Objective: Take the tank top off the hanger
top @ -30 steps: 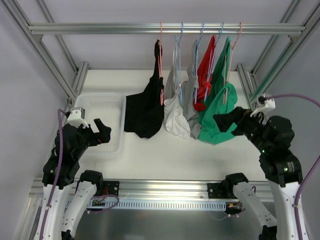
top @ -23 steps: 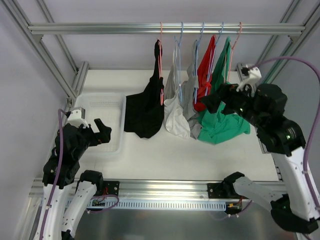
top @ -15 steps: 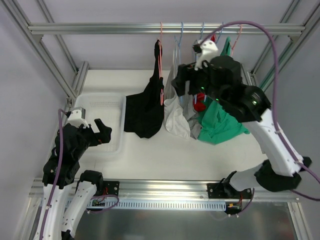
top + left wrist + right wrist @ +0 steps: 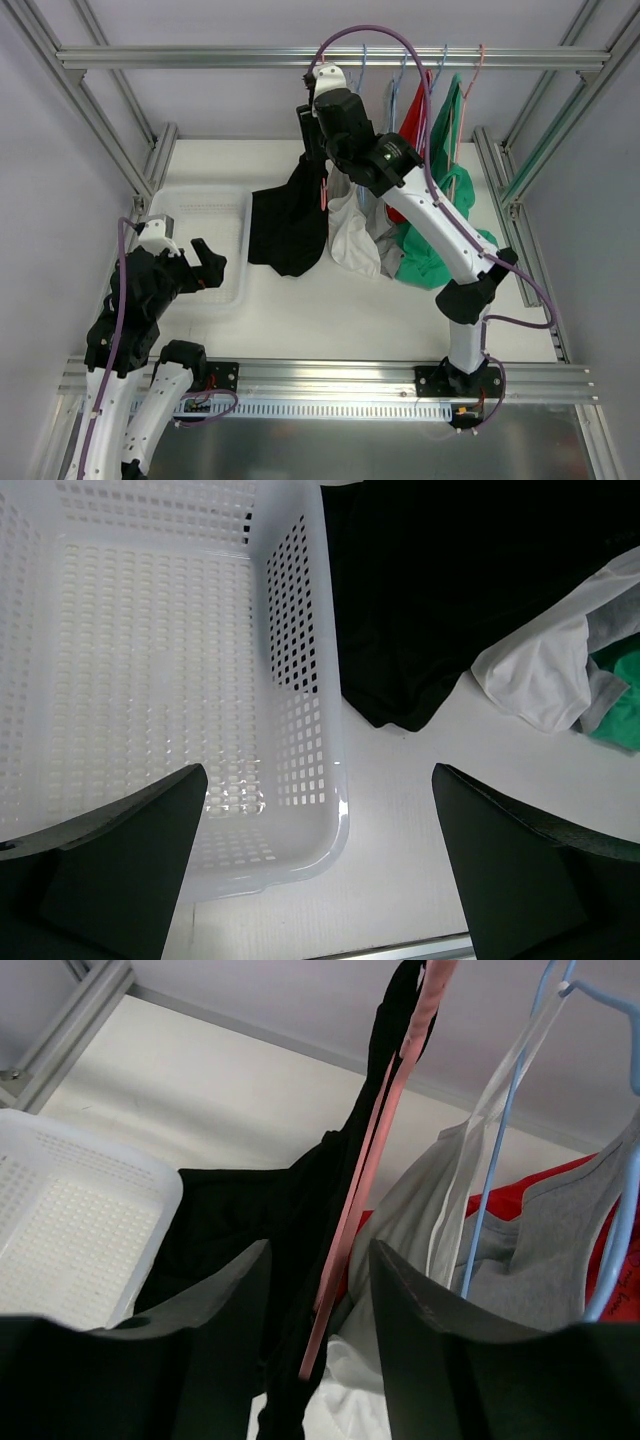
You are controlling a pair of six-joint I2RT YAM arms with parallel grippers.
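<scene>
The black tank top (image 4: 290,225) hangs from a pink hanger (image 4: 322,150) near the middle of the rail; its hem drapes down onto the table. My right gripper (image 4: 308,130) is up at that hanger. In the right wrist view its jaws (image 4: 320,1255) stand partly apart, with the pink hanger (image 4: 365,1175) and the black tank top's strap (image 4: 300,1220) in the gap, neither finger touching them. My left gripper (image 4: 205,262) is open and holds nothing, hovering over the basket's near right corner (image 4: 330,780).
A white perforated basket (image 4: 200,200) sits at the left of the table. Right of the black top hang white (image 4: 352,235), grey (image 4: 382,180), red (image 4: 412,140) and green (image 4: 440,250) garments on blue and pink hangers from the metal rail (image 4: 200,57).
My right arm swung from the right side of the table up and leftward to the black top's hanger, and its jaws narrowed around it. The left arm stayed still.
</scene>
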